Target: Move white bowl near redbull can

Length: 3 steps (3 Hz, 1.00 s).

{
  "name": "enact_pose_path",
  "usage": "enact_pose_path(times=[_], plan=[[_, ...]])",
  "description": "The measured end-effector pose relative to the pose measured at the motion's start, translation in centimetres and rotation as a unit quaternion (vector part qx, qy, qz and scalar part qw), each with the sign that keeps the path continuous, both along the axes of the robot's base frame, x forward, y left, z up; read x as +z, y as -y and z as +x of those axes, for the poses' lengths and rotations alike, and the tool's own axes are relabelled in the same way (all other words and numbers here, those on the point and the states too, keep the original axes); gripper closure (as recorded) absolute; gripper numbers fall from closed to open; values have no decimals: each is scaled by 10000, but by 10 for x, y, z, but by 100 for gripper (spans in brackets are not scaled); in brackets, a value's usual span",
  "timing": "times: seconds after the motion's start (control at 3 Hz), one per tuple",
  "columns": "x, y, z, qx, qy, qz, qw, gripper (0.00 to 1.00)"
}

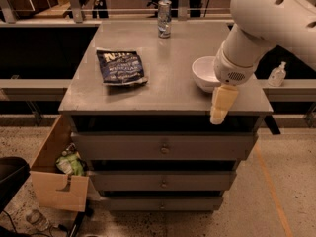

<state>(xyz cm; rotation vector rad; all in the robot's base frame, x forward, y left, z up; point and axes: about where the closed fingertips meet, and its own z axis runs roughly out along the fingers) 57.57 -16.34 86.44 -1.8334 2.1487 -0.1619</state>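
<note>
The white bowl (202, 72) sits on the grey cabinet top (168, 78) at the right, partly hidden behind my arm. The redbull can (164, 18) stands upright at the far middle edge of the top. My gripper (219, 110) hangs at the front right edge of the top, just in front of the bowl, with its cream-coloured fingers (221, 104) pointing down. It holds nothing that I can see.
A flat dark blue snack bag (121, 66) lies on the left of the top. The cabinet has drawers below. An open cardboard box (57, 174) stands on the floor at the left. A small bottle (276, 74) sits on a ledge at the right.
</note>
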Motion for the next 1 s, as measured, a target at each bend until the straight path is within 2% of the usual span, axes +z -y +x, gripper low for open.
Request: enact_pose_path(times=[0.33, 1.0], plan=[[-21, -2, 7, 37, -183, -35, 9998, 17], [-21, -3, 6, 49, -189, -39, 9998, 64]])
